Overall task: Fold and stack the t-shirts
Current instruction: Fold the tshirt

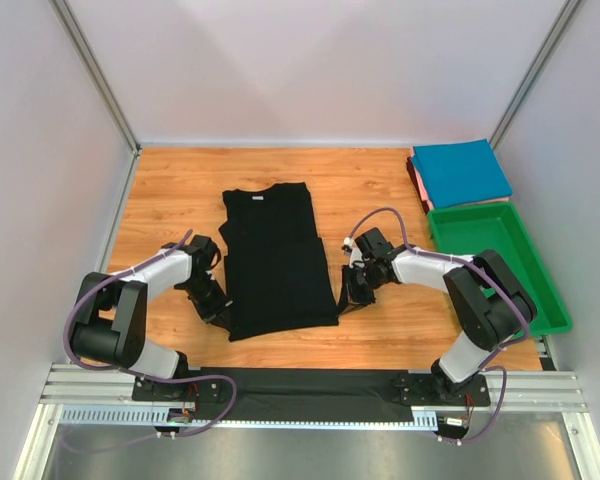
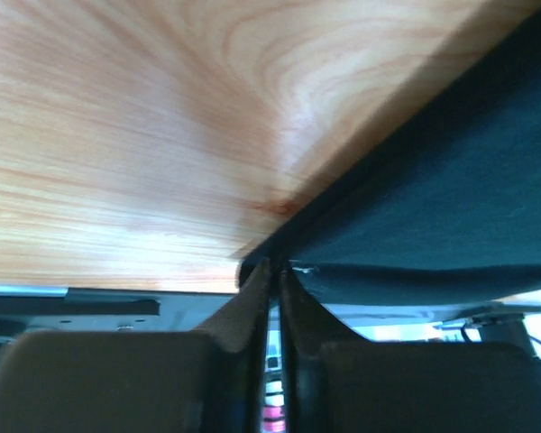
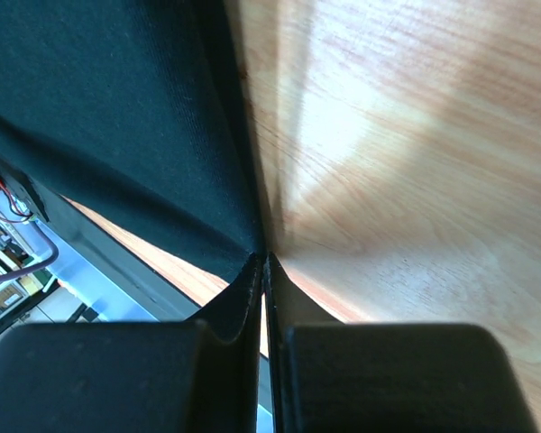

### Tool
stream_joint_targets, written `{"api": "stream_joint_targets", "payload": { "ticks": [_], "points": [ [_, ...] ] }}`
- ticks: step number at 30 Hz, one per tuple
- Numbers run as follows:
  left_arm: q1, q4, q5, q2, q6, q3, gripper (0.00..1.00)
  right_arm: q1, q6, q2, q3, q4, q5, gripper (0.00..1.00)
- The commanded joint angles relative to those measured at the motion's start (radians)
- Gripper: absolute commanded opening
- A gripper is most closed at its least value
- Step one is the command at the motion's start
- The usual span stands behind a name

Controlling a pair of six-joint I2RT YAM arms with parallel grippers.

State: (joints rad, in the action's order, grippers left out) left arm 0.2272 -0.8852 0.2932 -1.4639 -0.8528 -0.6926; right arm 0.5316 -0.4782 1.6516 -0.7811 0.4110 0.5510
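Note:
A black t-shirt (image 1: 275, 260) lies flat on the wooden table (image 1: 170, 200), sides folded in, collar at the far end. My left gripper (image 1: 218, 308) sits low at its near left corner. In the left wrist view the fingertips of that gripper (image 2: 276, 263) stand almost together, pinching the corner of the black cloth (image 2: 451, 180). My right gripper (image 1: 352, 295) is at the near right corner. In the right wrist view this gripper (image 3: 266, 257) is shut on the shirt's edge (image 3: 99, 108). A folded teal-blue t-shirt (image 1: 460, 172) lies on a reddish one (image 1: 417, 182) at the far right.
A green plastic tray (image 1: 495, 265) stands at the right edge, just in front of the folded stack. White walls enclose the table on three sides. A metal rail (image 1: 310, 385) holding both arm bases runs along the near edge.

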Motion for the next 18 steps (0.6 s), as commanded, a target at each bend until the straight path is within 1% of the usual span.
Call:
{"api": "stream_joint_targets", "payload": {
  "ticks": [1,3,4,5,6,7,8,10,12,14,17,18],
  "points": [
    [0.009,-0.077,-0.057,0.0,-0.005,-0.007,0.16,0.002,0.006,-0.026,-0.018,0.011,-0.039,0.0],
    [0.011,-0.109,-0.068,0.007,-0.002,-0.028,0.22,0.002,0.012,-0.026,-0.038,0.049,-0.037,0.0],
    [0.017,-0.121,-0.074,0.008,0.006,-0.044,0.25,0.002,0.01,-0.027,-0.047,0.069,-0.048,0.05],
    [0.024,-0.165,-0.091,0.01,0.02,-0.063,0.27,0.002,0.009,-0.038,-0.07,0.089,-0.051,0.06],
    [0.035,-0.196,-0.15,0.01,0.024,-0.12,0.27,0.002,0.006,-0.045,-0.081,0.124,-0.056,0.07],
    [0.053,-0.221,-0.173,0.008,0.029,-0.149,0.28,0.002,0.003,-0.055,-0.095,0.146,-0.06,0.1],
    [0.064,-0.254,-0.19,0.005,0.034,-0.177,0.28,0.002,0.0,-0.067,-0.122,0.167,-0.066,0.13],
    [0.093,-0.253,-0.19,0.004,0.044,-0.245,0.28,0.002,-0.016,-0.075,-0.155,0.225,-0.078,0.17],
    [0.128,-0.224,-0.154,0.001,0.032,-0.278,0.28,0.004,-0.028,-0.076,-0.197,0.267,-0.077,0.17],
    [0.153,-0.177,-0.114,-0.009,0.014,-0.282,0.28,0.008,-0.046,-0.079,-0.22,0.276,-0.068,0.13],
    [0.196,-0.109,-0.051,-0.024,-0.034,-0.259,0.28,0.036,-0.075,-0.073,-0.225,0.215,-0.017,0.08],
    [0.21,-0.091,-0.022,-0.029,-0.048,-0.234,0.28,0.042,-0.083,-0.066,-0.225,0.165,0.003,0.08]
  ]
}}
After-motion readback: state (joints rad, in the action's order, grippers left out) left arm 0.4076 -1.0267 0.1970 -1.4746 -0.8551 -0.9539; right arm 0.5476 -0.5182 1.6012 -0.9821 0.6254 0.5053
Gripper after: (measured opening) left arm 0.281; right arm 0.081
